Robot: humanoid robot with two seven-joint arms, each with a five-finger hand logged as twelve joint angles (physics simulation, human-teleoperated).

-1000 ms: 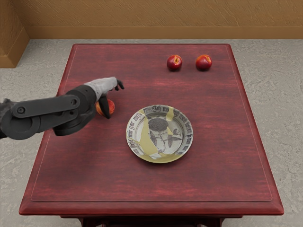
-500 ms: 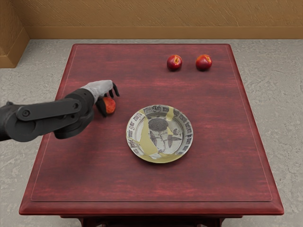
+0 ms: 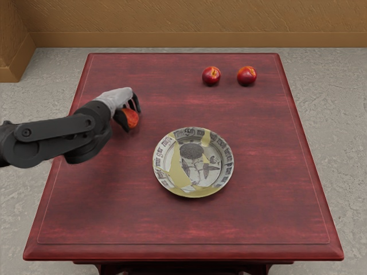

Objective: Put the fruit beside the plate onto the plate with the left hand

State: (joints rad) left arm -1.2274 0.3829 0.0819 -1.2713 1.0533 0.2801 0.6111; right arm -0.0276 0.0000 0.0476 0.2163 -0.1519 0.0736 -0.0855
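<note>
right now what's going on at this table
The robot's left hand, its arm reaching in from the left edge, has its fingers curled around a red fruit just left of the patterned plate. The fruit is not on the plate yet, and I cannot tell whether it has left the table. Two more red fruits sit apart near the far right corner. The right arm is out of view.

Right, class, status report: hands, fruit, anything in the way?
Left hand shut on fruit, left of plate. Right hand out of view. Nothing between fruit and plate. Two other fruits far back.
</note>
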